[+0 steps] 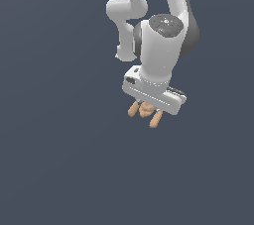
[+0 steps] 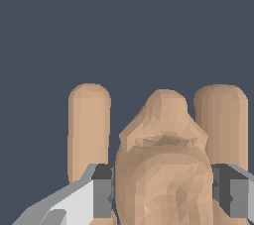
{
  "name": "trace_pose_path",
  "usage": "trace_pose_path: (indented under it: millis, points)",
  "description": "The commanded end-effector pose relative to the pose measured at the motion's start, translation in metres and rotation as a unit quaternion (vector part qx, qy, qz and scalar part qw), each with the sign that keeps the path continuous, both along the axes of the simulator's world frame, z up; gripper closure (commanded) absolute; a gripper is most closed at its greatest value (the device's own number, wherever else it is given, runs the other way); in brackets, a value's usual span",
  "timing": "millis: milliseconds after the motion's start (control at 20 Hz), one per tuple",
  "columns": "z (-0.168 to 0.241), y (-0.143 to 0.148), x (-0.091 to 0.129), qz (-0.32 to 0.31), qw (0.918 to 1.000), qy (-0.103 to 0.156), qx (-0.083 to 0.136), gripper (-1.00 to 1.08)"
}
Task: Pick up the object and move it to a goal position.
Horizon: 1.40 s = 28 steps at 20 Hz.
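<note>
The object (image 1: 145, 113) is a tan-orange lumpy item with stubby limbs. In the exterior view it pokes out just under the white gripper (image 1: 149, 104), whose body hides its middle and the fingers. In the wrist view the object (image 2: 163, 169) is in the space between the two fingers (image 2: 101, 192), its rounded body between the dark pads, with two limbs sticking out beyond them. The gripper (image 2: 163, 192) is open around the object.
A plain dark blue-grey surface (image 1: 59, 159) lies all around. The white arm (image 1: 158, 45) rises above the gripper toward the top of the exterior view.
</note>
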State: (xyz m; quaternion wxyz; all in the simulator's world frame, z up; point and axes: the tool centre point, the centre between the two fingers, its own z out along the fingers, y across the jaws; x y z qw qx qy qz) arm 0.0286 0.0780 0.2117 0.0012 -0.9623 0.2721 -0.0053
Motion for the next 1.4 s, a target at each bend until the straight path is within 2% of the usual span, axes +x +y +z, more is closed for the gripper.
trace_pose_path:
  millis: [0,750,1050,1350]
  points:
    - [0.029,0.009,-0.008,0.000,1.0000,0.001,0.000,1.08]
    - [0.191,0.062,-0.043,0.001,1.0000,0.004,-0.001,1.08]
    - [0.229,0.076,-0.050,0.001,1.0000,0.005,0.000,1.08]
    - [0.248,0.082,-0.052,0.001,1.0000,0.005,0.000,1.08]
